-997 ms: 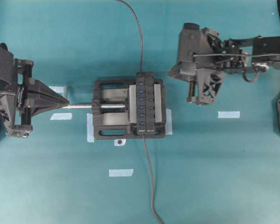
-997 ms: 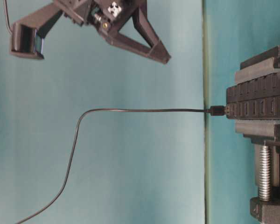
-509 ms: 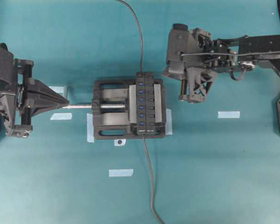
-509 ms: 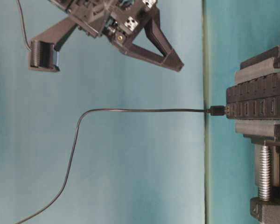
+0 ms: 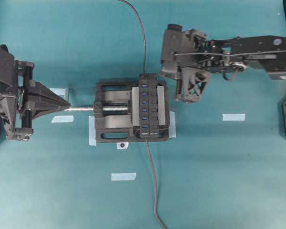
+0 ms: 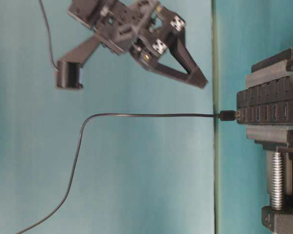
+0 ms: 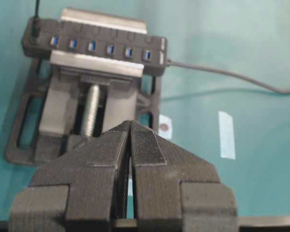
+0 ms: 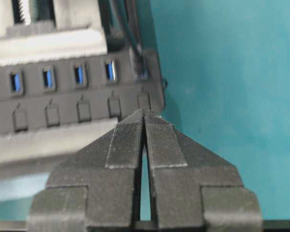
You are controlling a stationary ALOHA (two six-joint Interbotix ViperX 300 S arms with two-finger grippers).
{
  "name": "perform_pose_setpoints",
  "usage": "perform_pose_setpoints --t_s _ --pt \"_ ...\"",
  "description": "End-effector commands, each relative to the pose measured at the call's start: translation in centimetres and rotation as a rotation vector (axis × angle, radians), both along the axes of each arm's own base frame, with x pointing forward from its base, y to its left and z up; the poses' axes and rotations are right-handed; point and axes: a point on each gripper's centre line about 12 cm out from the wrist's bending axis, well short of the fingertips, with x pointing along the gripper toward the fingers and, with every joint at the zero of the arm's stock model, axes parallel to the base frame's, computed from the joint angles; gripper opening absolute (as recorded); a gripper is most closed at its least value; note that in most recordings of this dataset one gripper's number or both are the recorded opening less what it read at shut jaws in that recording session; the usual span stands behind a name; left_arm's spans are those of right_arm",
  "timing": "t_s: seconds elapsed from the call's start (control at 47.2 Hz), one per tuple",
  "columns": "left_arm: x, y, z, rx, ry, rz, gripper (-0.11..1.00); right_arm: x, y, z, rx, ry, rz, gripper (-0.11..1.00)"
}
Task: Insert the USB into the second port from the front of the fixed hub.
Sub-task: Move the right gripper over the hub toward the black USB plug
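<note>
The fixed hub [image 5: 148,107] [image 6: 268,105] [image 7: 100,44] [image 8: 63,99] is a narrow black bar with blue slots, clamped in a vise. The USB [image 5: 144,76] [image 6: 228,116] [image 7: 35,30] [image 8: 139,64] stands plugged into the hub's rearmost port, and its thin cable rises away from it. My right gripper [image 5: 186,99] [image 6: 202,84] [image 8: 144,112] is shut and empty. It hovers above and just right of the hub's rear end, apart from the plug. My left gripper [image 5: 68,107] [image 7: 130,123] is shut and empty, its tip at the end of the vise screw.
The black vise [image 5: 109,129] [image 7: 34,140] has a silver screw [image 5: 83,109] pointing left. The hub's own cable [image 5: 152,181] [image 7: 232,75] leaves the front end and runs toward the near table edge. Tape strips [image 5: 233,117] [image 5: 123,176] lie on the teal table.
My right arm has moved left and down toward the hub's rear end, staying shut. The left arm, the hub and the USB have not moved.
</note>
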Motion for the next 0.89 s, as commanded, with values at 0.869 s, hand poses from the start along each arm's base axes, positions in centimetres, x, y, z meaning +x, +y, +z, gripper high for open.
perform_pose_setpoints --t_s 0.869 --pt "0.05 0.04 0.53 0.006 -0.020 -0.001 0.00 1.78 -0.49 0.42 -0.025 -0.057 0.015 0.07"
